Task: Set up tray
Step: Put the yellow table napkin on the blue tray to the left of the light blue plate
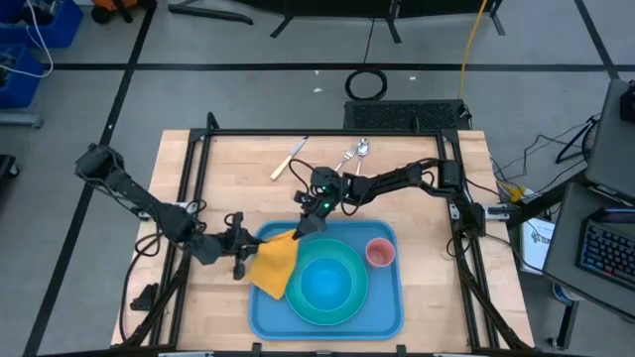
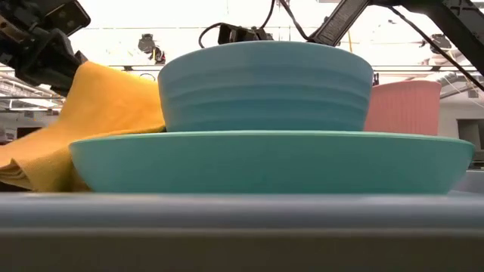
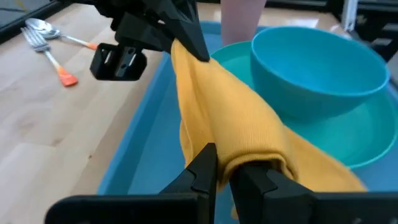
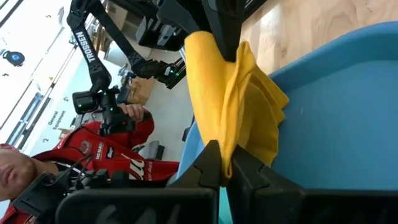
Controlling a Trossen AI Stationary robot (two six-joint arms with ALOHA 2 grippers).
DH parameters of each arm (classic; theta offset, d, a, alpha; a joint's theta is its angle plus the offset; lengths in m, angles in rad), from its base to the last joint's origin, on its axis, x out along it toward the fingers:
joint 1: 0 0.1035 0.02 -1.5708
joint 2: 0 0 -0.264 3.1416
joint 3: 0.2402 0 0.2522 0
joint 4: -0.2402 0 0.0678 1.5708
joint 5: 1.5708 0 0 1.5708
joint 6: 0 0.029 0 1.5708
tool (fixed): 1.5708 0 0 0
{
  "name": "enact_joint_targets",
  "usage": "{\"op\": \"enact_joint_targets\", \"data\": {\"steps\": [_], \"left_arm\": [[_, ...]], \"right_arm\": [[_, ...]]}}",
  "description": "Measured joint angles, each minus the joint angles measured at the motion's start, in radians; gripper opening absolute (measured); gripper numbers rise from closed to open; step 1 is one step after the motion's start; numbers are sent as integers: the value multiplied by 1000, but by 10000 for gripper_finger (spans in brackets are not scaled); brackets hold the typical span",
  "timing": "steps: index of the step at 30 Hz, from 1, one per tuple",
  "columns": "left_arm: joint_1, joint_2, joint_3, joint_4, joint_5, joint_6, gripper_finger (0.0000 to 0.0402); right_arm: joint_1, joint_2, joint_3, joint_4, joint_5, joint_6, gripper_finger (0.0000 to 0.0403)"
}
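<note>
The tray (image 1: 382, 307), a blue rectangular one with a raised rim, is seen on the near half of the wooden desk (image 1: 198, 198), its near edge close to the desk's front edge. A round turquoise plate (image 1: 342, 307) is carried in the middle of the tray, and a turquoise bowl (image 1: 325, 283) is set inside the plate; nothing is seen in the bowl. A pink cup (image 1: 380, 252) is stood upright in the tray's far right corner, apart from the plate. A yellow-orange napkin (image 1: 274, 263) is draped over the tray's left rim, partly on the plate's left edge and partly over the desk. The napkin is gripped at two points: the left gripper (image 3: 225, 171) is clenched on its near left fold, with cloth pinched between the narrow jaws, and the right gripper (image 4: 225, 163) is clamped fully on its far corner, above the tray's far left corner. The cloth is held up between the two grips, as the low view shows. Beyond the tray, on the far part of the desk, a knife (image 1: 289, 159) with a pale handle is laid at a slant, and a spoon (image 1: 361, 151) and a fork (image 1: 348, 159) are laid just beside each other, well apart from the tray. Open desk is left on the tray's left and right sides. A person in a red jacket (image 4: 118, 158) is visible in the room beyond the desk.
</note>
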Motion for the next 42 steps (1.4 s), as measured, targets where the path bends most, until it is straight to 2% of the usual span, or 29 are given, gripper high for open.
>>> {"op": "enact_joint_targets", "data": {"steps": [5, 16, 19, 26, 36, 42], "left_arm": [[-53, 0, 0, -54, -128, -7, 37], [-153, 0, 0, -132, -237, -100, 37], [-177, 0, 0, -138, -280, -153, 37], [-228, -1, 0, -131, -307, -248, 37], [-240, -1, 0, -113, -315, -246, 37], [-239, -1, 0, -113, -315, -245, 37]], "right_arm": [[-2, 0, 0, -37, -6, -21, 1], [-3, 0, 0, -36, -4, -18, 0], [-10, 0, 0, -38, 34, -17, 0], [-29, -1, 0, -52, 83, 3, 0], [-35, -1, -2, -63, 105, 35, 1], [-36, -1, -2, -50, 127, 43, 19]]}}
